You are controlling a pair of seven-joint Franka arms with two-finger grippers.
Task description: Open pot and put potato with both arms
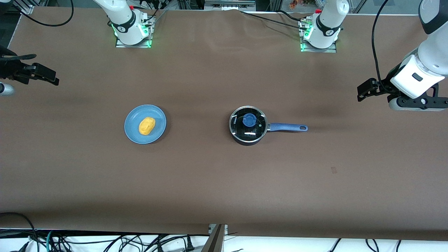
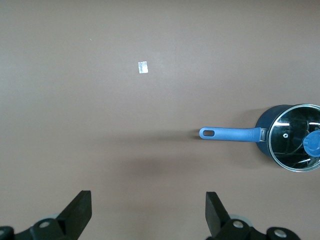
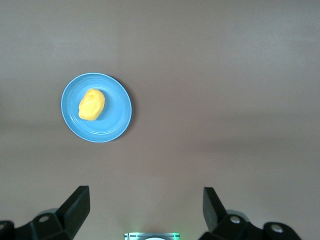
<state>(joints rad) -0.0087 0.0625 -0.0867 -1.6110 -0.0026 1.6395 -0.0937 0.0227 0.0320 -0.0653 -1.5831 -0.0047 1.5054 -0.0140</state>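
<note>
Pot (image 1: 248, 125) sits mid-tabletop, slightly toward the left arm's end, glass lid (image 1: 248, 120) on it, blue knob (image 1: 249, 120) on top. Pot's blue handle (image 1: 287, 127) lies flat, pointing at the left arm's end of the tabletop. Left wrist view shows the same: lidded pot (image 2: 291, 145), handle (image 2: 230, 134) straight, and a small pale scrap (image 2: 143, 67) on the bare brown surface, well apart from the pot.

Potato (image 1: 146, 126) lies on the light-blue plate (image 1: 134, 120), roughly central on it. Plate is toward the right arm's end, about as near the front camera as the pot, well apart from it. Right wrist view confirms: potato (image 3: 91, 104) on plate (image 3: 117, 117), nothing else touching it.

Left tool (image 1: 363, 91) hangs over the tabletop's edge at the left arm's end, well clear of the pot. Released, fingers (image 2: 80, 210) spread wide, nothing between them. Arm waiting.

Right tool (image 1: 43, 75) hangs over the tabletop's edge at the right arm's end, well clear of the plate. Also released, fingers (image 3: 77, 207) wide apart, empty. Arm waiting.

Lid not yet off, potato not yet in the pot.
</note>
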